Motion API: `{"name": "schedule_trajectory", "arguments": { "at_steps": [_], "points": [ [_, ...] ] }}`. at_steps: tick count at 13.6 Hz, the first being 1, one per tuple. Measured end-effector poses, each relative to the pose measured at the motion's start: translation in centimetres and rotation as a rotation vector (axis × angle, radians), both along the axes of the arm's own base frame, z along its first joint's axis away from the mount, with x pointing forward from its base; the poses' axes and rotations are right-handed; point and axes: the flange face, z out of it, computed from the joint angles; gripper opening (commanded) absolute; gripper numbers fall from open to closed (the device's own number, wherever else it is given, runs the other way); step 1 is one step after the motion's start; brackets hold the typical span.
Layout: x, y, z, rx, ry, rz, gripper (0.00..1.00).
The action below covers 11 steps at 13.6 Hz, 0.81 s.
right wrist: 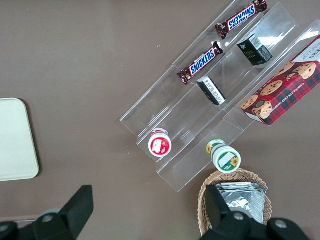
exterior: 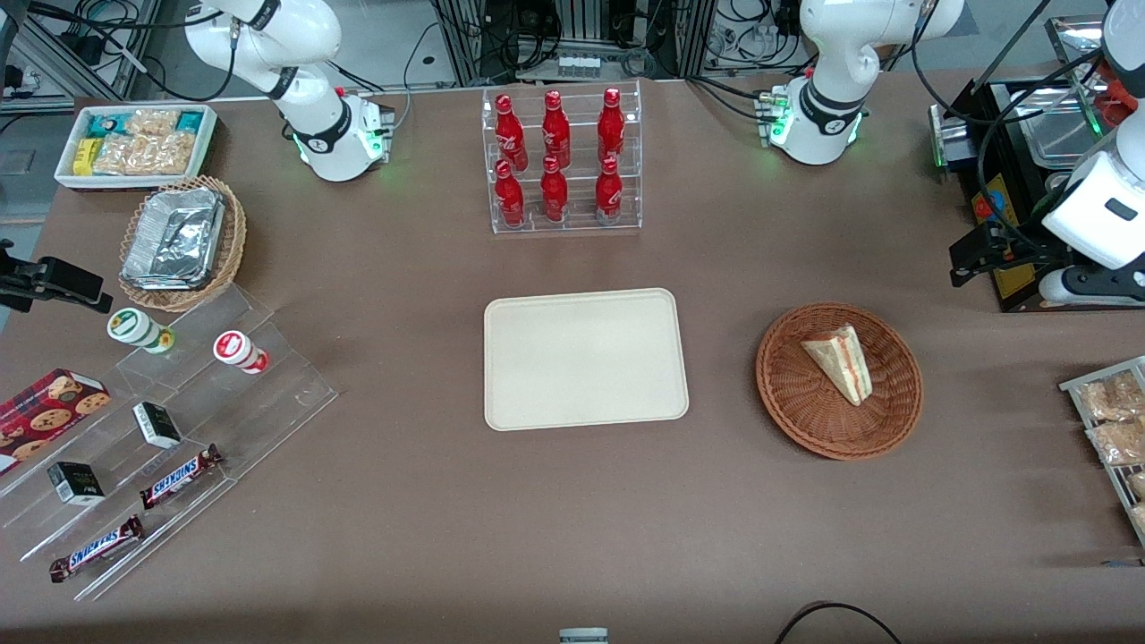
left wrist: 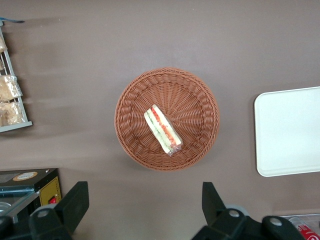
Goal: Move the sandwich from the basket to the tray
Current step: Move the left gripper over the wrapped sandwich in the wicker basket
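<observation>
Front view has the basket [exterior: 839,381] sitting on the brown counter [exterior: 572,501] toward the working arm's end, and I'm using it as my anchor for everything. The sandwich [exterior: 839,361] is lying in it, a bit off the basket's middle on the part farther from the front camera, pointed end toward the nearer rim. The tray [exterior: 586,358] lies flat beside the basket, toward the middle of the counter, with a strip of bare counter between them, and nothing's on it.

On my left wrist feed I'm looking straight down: basket [left wrist: 167,119] dead ahead, sandwich [left wrist: 162,129] on its side with the red and green filling stripes showing, looks like it's in clear wrap. The gripper [left wrist: 145,212] hangs well above the counter, just outside the basket's rim, fingers spread wide apart and holding nothing. One edge of the tray [left wrist: 289,131] shows on that feed too.

Farther from the front camera than the basket and tray, a clear rack of red bottles [exterior: 561,159] stands upright.
</observation>
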Motion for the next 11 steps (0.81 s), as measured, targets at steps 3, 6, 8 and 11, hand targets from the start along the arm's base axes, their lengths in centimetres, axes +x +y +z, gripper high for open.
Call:
{"name": "schedule_trajectory", "arguments": {
  "at_steps": [3,6,8,11],
  "points": [
    [-0.2,0.2,0.1,0.002,0.015,0.004,1.00],
    [0.0,0.3,-1.3,0.010,0.041,0.025,1.00],
    [0.4,0.3,-4.6,0.015,0.060,0.081,1.00],
    [0.7,0.1,-11.5,0.014,0.037,0.195,1.00]
  ]
}}
